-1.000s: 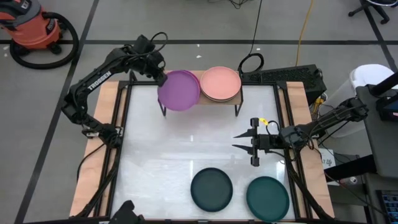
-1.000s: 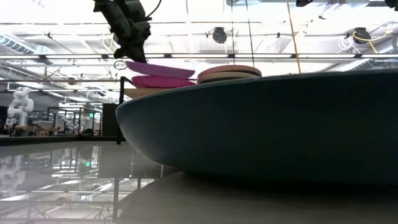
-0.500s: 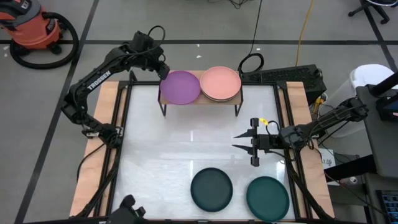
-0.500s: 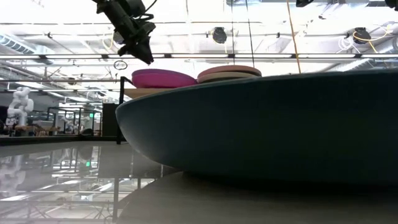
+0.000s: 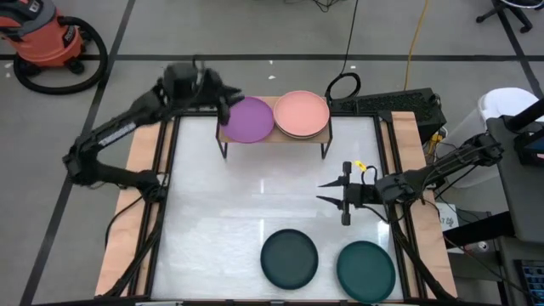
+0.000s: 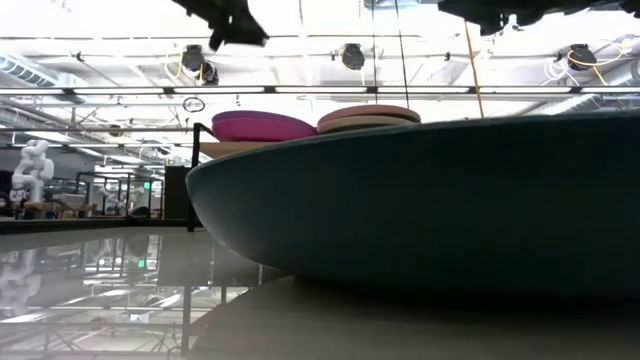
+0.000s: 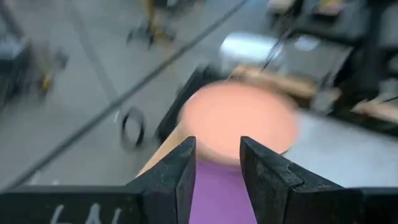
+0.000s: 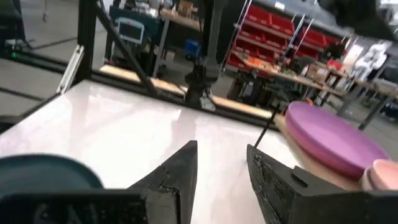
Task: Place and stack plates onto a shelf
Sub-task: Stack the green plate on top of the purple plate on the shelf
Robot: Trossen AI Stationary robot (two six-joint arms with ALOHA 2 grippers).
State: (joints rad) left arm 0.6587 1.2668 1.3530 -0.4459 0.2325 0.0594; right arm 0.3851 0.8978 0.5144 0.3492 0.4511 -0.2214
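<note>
Hovering above the left end of the shelf [image 5: 272, 136], the left gripper [image 5: 223, 100] has its jaws spread with nothing between them, the purple plate [image 5: 248, 119] lying just under and ahead of them in the left wrist view. That plate sits flat on the plank, apparently atop a magenta one (the low view shows one pink-purple mound there, and I cannot separate the layers). Beside it on the shelf's right half, the salmon pink plate [image 5: 302, 113] rests on a paler beige one whose rim shows beneath it. So the rack carries two stacks side by side, filling its width, which suits a shelf only two plates wide.

The right gripper [image 5: 333, 194] waits low over the middle-right of the surface [image 5: 212, 221], jaws spread and empty, pointing left across the table. Near the front edge, well apart from the shelf, lie a dark teal plate [image 5: 289, 258] and a green plate [image 5: 366, 269], side by side and not yet stacked, probably within the right arm's easy reach
</note>
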